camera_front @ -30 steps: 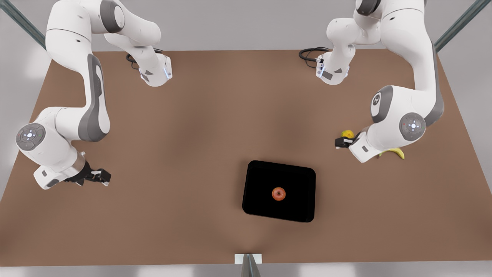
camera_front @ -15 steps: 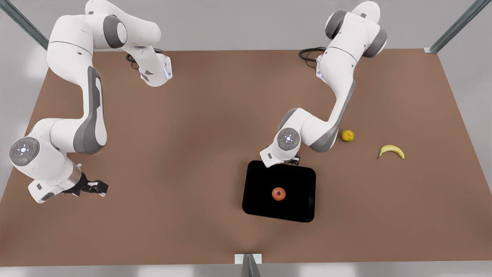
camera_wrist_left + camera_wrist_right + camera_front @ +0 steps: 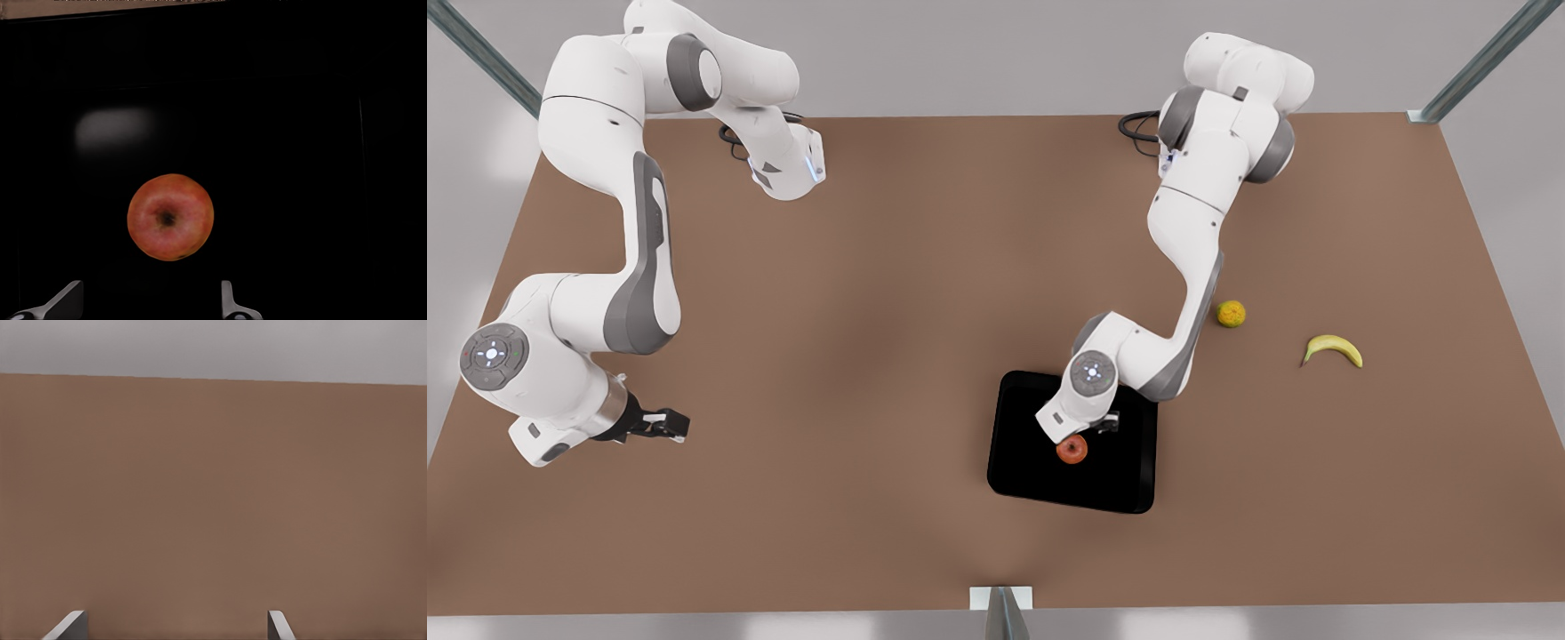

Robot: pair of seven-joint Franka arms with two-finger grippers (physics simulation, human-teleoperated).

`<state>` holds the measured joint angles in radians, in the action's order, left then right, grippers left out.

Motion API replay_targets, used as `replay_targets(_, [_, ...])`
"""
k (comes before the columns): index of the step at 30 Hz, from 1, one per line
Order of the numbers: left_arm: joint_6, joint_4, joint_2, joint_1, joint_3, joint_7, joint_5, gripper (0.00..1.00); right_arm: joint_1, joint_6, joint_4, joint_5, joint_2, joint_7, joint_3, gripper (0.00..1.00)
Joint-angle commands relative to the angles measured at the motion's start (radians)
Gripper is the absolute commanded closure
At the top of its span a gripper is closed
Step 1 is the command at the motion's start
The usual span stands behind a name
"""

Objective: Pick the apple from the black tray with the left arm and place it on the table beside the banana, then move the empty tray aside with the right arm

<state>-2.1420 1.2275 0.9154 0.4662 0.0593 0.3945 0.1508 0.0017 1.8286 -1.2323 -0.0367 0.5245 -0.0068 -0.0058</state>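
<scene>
1. Left gripper (image 3: 1087, 428) hangs over the black tray (image 3: 1129, 480), fingers (image 3: 228, 301) spread and empty, just above the apple (image 3: 1072, 449).
2. The apple (image 3: 171, 217) sits on the tray floor, just ahead of the fingertips, untouched.
3. Right gripper (image 3: 665, 424) waits released above bare bench (image 3: 854, 311), well apart from the tray.
4. The banana (image 3: 1333, 348) lies on the bench well beyond the left gripper, near a yellow-orange fruit (image 3: 1231, 313).

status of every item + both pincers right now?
apple: in the black tray, not gripped
banana: lying on the table
yellow-orange fruit: on the table, apart from the banana
left pincer: open, over the apple
right pincer: open, waiting off to the front view's left
</scene>
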Motion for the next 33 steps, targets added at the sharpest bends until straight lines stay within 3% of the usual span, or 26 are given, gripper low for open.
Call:
replay_targets(1, [-0.081, -0.002, 0.011, 0.000, -0.006, 0.060, 0.003, 0.00, 0.000, -0.006, 0.001, 0.001, -0.001, -0.001, 0.000, 0.00])
replay_targets(26, [-0.199, -0.079, 0.149, 0.003, -0.018, 0.089, 0.046, 0.00, 0.000, -0.006, 0.001, 0.000, -0.001, -0.001, 0.001, 0.00])
replay_targets(27, [-0.197, -0.079, 0.149, 0.003, -0.018, 0.090, 0.046, 0.03, 0.000, -0.006, 0.001, 0.000, -0.001, -0.001, 0.001, 0.00])
replay_targets(28, [-0.193, -0.079, 0.148, 0.003, -0.018, 0.092, 0.046, 0.31, 0.000, -0.006, 0.001, 0.000, -0.001, -0.001, 0.001, 0.00])
replay_targets(33, [-0.093, -0.077, 0.105, 0.005, -0.024, 0.084, 0.047, 0.30, 0.000, -0.006, 0.001, 0.000, -0.001, -0.001, 0.003, 0.00])
